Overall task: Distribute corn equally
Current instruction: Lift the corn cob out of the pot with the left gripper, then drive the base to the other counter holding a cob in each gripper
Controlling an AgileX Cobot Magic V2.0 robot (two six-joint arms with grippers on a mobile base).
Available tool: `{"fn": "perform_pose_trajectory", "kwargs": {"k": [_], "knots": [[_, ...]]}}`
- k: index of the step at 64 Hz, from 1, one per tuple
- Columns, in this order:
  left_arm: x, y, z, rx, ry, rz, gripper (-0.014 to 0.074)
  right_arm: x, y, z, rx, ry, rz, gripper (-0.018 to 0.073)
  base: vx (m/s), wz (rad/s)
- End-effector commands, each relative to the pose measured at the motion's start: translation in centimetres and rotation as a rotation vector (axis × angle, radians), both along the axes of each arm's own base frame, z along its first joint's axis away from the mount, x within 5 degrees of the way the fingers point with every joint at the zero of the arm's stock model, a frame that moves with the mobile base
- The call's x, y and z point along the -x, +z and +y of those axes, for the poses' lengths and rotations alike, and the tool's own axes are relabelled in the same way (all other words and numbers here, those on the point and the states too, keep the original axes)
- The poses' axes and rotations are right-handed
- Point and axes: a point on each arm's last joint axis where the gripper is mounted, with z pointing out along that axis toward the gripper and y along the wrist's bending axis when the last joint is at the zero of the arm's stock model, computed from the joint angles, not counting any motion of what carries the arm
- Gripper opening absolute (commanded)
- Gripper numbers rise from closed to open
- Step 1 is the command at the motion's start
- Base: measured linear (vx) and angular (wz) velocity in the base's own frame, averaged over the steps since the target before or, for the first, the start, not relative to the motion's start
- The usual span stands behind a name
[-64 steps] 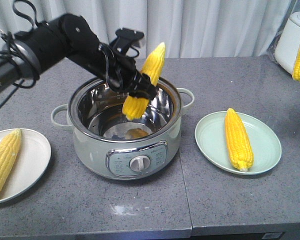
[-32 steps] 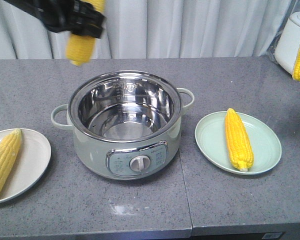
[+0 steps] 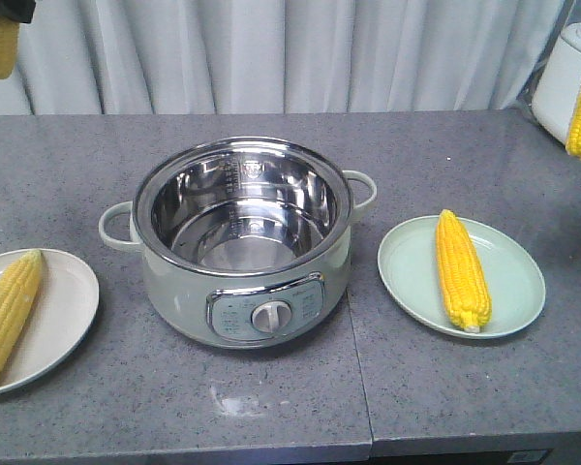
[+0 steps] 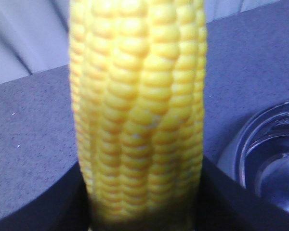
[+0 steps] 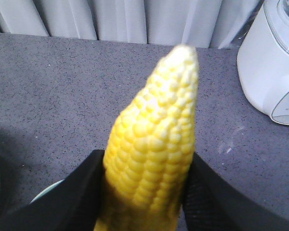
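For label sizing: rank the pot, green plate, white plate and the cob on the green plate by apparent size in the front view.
1. Pot
2. Green plate; the white plate is cut off by the frame edge, so those two are not ranked.
3. Cob on the green plate

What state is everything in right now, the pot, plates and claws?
Pot: lidless, empty.
White plate: carries first cob, lying flat.
Green plate: carries second cob, lying flat.
Left gripper: shut on third cob.
Right gripper: shut on fourth cob.
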Motion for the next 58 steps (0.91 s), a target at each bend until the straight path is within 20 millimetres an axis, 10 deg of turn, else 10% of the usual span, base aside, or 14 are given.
{"fn": "perform_pose_trajectory", "kwargs": {"k": [1, 58], "knots": [[1.4, 2.0, 0.5, 0.022, 0.051, -0.096, -0.0006, 1.3, 2.7, 0.2, 0.006, -0.014, -0.129, 0.0216, 0.00, 0.00], [0.8, 0.8, 0.4, 0.029, 0.060, -0.069, -0.0006, 1.3, 2.7, 0.2, 0.006, -0.014, -0.129, 0.0216, 0.00, 0.00]]}}
